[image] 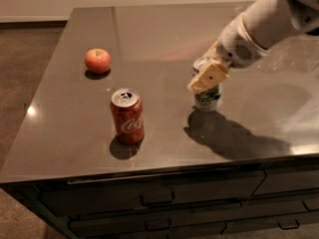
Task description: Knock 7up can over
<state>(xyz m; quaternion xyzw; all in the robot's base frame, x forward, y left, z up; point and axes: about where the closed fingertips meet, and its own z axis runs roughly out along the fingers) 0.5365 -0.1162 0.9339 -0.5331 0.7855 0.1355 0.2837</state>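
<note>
The 7up can (209,97), white and silver with green lettering, is held in my gripper just above the dark counter (149,49) right of centre. My gripper (208,74) comes in from the upper right on a white arm and sits against the can's upper part, its tan finger (208,77) covering the top half of the can's front. A red Coca-Cola can (127,115) stands upright to the left of it, nearer the front edge.
A red apple (97,60) lies at the back left of the counter. Drawers with handles (157,198) run below the counter's front edge. The floor (25,63) shows to the left.
</note>
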